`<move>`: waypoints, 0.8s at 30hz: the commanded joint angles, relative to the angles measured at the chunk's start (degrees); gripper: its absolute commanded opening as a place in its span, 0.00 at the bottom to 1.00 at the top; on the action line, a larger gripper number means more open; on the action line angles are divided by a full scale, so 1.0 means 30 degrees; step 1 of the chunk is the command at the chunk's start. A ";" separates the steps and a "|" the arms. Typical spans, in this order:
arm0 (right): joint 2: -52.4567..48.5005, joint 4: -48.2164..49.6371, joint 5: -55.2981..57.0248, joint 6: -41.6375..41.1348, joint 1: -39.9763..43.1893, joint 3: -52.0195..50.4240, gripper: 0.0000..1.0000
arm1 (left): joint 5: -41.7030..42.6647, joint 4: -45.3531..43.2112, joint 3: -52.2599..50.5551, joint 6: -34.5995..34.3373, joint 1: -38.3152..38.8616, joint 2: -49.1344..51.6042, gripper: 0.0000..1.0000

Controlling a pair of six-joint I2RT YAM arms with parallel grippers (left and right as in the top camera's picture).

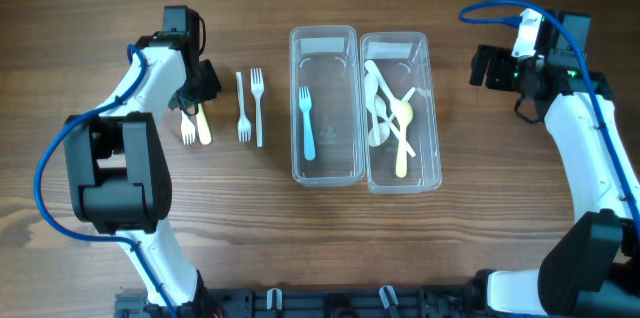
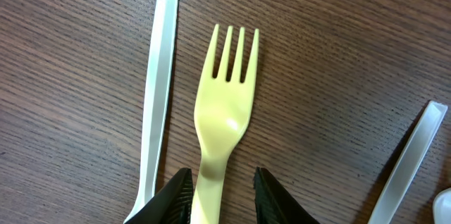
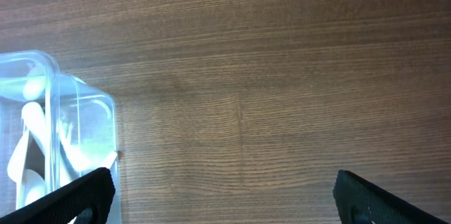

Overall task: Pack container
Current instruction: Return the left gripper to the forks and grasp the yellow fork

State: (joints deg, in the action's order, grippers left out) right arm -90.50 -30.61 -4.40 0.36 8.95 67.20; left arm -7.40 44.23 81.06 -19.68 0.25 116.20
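Note:
A pale yellow fork (image 2: 225, 111) lies flat on the wooden table, tines pointing away from my left gripper (image 2: 222, 197). The jaws straddle its handle: the left finger touches it and a gap shows at the right finger, so the gripper is open. From overhead the yellow fork (image 1: 203, 123) lies beside a white fork (image 1: 188, 130), under the left gripper (image 1: 195, 98). Two clear containers stand mid-table. The left container (image 1: 325, 32) holds a blue fork (image 1: 307, 123); the right container (image 1: 396, 38) holds several spoons. My right gripper (image 1: 478, 66) hovers wide open and empty.
Two more white forks (image 1: 243, 108) (image 1: 258, 104) lie between the left gripper and the containers. A white handle (image 2: 158, 97) runs along the yellow fork's left side. The right wrist view shows a container corner (image 3: 70, 111) and bare wood.

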 commanded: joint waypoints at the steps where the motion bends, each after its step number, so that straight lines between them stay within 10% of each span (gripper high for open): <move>1: 0.0277 0.0058 0.0189 0.0328 0.0022 -0.0124 1.00 | 0.0248 -0.0095 0.0168 -0.0029 -0.0051 0.0248 0.31; 24: 0.0270 0.0066 0.0182 0.0328 0.0022 -0.0124 1.00 | 0.0248 -0.1559 -0.1559 -0.0029 -0.0051 0.0379 0.30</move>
State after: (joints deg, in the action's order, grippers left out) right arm -90.50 -30.59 -4.40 0.36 8.95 67.22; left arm -7.40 39.79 77.01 -19.68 0.25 116.33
